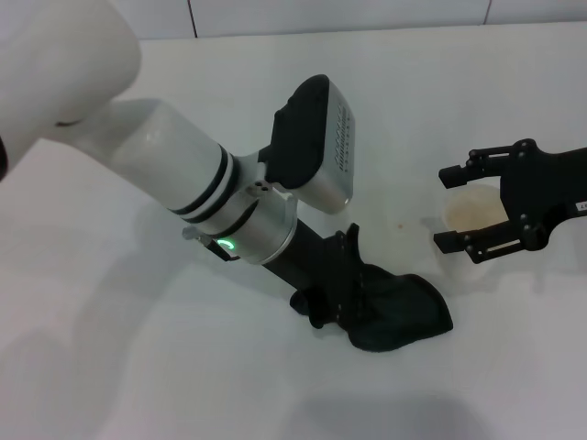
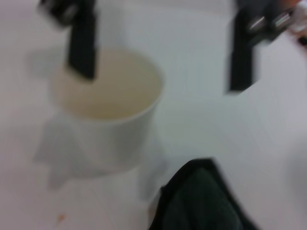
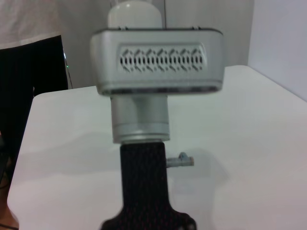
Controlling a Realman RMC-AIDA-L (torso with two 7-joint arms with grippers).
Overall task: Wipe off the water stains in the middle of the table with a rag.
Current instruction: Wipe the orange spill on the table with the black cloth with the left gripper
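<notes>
The dark rag (image 1: 400, 313) lies rumpled on the white table (image 1: 128, 357), near the front middle. My left gripper (image 1: 341, 291) reaches down from the upper left; its black fingers are buried in the rag's folds and shut on it. An edge of the rag (image 2: 201, 201) shows in the left wrist view. Of the water stains I see only a faint orange-brown speck (image 1: 400, 223) beyond the rag. My right gripper (image 1: 443, 209) stands open at the right, one finger on each side of a white cup (image 1: 474, 213).
The cup (image 2: 108, 129) is upright with a beige inside. One of the right gripper's fingers (image 2: 81, 52) hangs over the cup's rim. The left arm's grey wrist housing (image 3: 158, 60) fills the right wrist view. A seam (image 1: 193, 18) crosses the wall behind the table.
</notes>
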